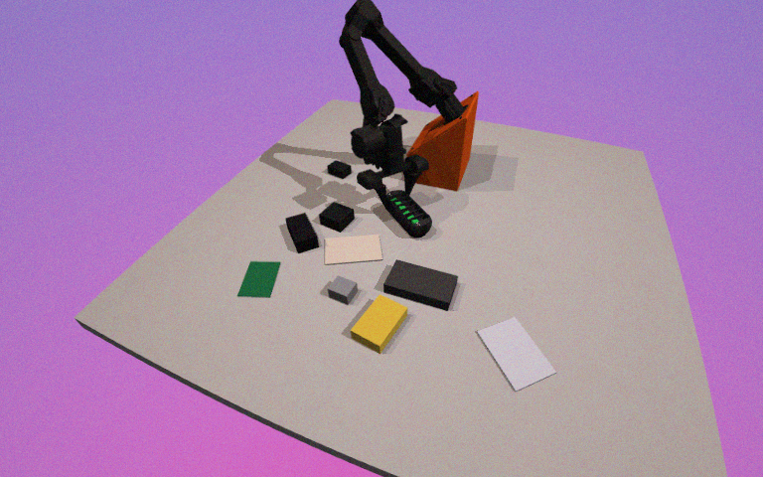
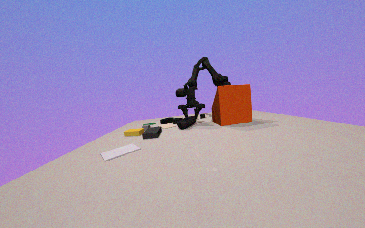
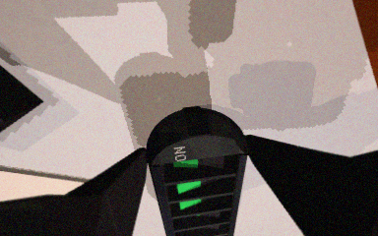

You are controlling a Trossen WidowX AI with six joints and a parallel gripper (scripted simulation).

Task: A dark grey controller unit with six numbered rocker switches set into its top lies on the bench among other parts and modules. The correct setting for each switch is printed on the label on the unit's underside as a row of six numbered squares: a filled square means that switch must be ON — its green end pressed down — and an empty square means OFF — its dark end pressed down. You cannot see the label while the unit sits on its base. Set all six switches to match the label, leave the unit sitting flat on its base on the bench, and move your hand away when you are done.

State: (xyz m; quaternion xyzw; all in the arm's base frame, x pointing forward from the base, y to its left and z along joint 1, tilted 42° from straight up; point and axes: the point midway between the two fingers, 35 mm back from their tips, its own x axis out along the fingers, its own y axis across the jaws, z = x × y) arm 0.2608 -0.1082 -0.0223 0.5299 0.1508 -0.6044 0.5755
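1. We find the controller unit, a dark, round-ended oblong with green-ended rocker switches, on the matte grey bench beside the orange wedge block.
2. The gripper straddles the unit's far end, its fingers closed against both long sides, gripping it.
3. In the exterior view, the held end sits tilted up.
4. Flat cards and box-shaped modules lie nearby.
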